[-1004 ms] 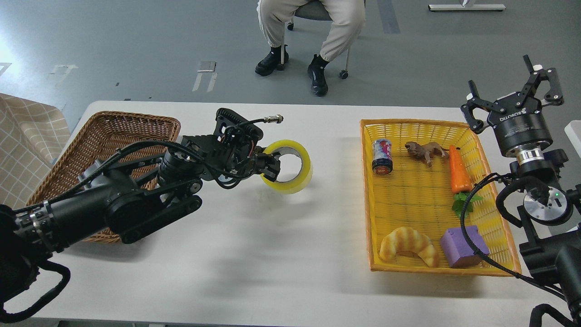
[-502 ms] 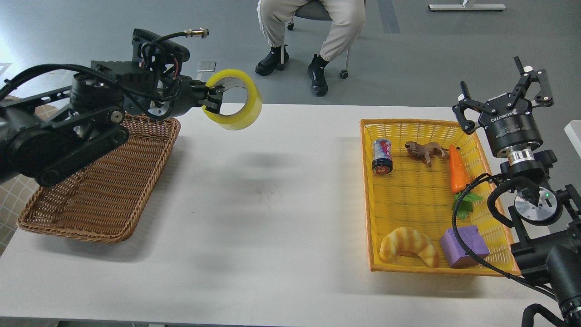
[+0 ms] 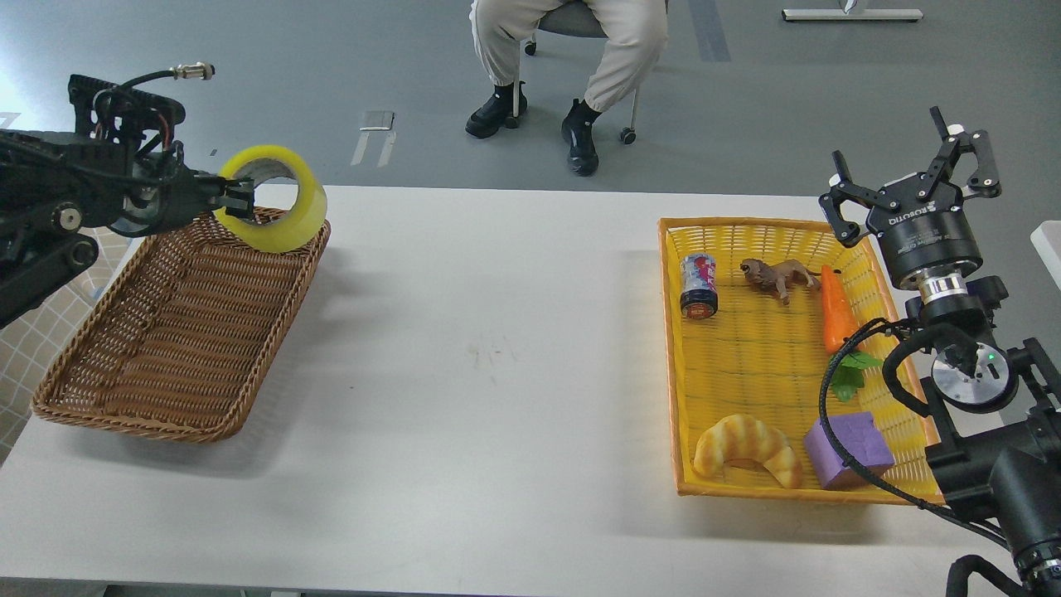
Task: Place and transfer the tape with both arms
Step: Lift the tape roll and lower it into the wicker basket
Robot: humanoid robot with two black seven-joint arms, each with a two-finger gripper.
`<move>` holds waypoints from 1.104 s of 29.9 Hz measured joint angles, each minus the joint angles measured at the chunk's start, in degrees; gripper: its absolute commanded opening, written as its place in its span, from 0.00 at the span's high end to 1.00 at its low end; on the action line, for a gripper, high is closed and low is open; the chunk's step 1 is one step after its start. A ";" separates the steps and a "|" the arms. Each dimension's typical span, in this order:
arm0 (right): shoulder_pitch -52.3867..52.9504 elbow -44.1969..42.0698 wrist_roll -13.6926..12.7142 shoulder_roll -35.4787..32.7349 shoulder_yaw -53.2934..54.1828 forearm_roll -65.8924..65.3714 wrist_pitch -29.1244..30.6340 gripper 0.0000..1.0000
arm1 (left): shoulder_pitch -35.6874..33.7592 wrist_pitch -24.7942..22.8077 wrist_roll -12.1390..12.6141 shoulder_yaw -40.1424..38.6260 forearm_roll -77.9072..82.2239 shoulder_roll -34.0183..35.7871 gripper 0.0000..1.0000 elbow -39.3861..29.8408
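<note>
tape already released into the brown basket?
No, the left gripper is clamped on the tape, holding it above the far corner of the brown basket.

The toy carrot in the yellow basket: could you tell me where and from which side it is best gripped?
Grip the toy carrot across its orange body, coming from above. It lies flat, lengthwise front to back, leaves toward the near end, and both long sides look free for fingers; the lion figure is close only at the far tip.
</note>
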 measured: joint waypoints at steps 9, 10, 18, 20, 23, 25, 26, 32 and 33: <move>-0.32 0.01 -0.04 0.48 -0.08 0.00 0.00 0.00 | 4.91 0.00 -2.25 0.00 -0.11 0.91 1.00 5.89; -0.35 0.01 -0.03 0.48 -0.08 0.00 0.00 0.00 | 5.41 0.03 -2.54 -0.07 -0.25 0.90 1.00 6.37; -0.45 0.01 -0.02 0.49 -0.08 0.00 0.00 0.00 | 11.02 2.39 -3.19 -0.01 -1.42 0.21 1.00 9.69; -0.47 0.02 0.00 0.49 -0.07 0.00 0.00 0.00 | 12.22 3.07 -3.84 0.00 -1.42 0.01 1.00 11.21; -0.55 0.02 0.00 0.49 -0.07 0.00 0.00 0.00 | 13.12 3.62 -4.67 0.01 -1.42 -0.15 1.00 13.07; -0.71 0.05 0.00 0.49 -0.07 0.00 0.00 0.00 | 13.30 3.71 -4.88 0.01 -1.42 -0.17 0.94 13.75; -0.78 0.08 0.00 0.49 -0.07 0.00 0.00 0.00 | 13.34 3.74 -4.91 0.01 -1.42 -0.17 0.83 13.90; -0.88 0.13 0.00 0.49 -0.04 0.00 0.00 0.00 | 13.44 3.75 -4.93 -0.13 -1.45 -0.23 0.31 13.72; -0.88 0.16 0.00 0.49 -0.01 0.00 0.00 0.00 | 13.40 3.71 -4.93 -0.15 -1.48 -0.23 0.29 13.53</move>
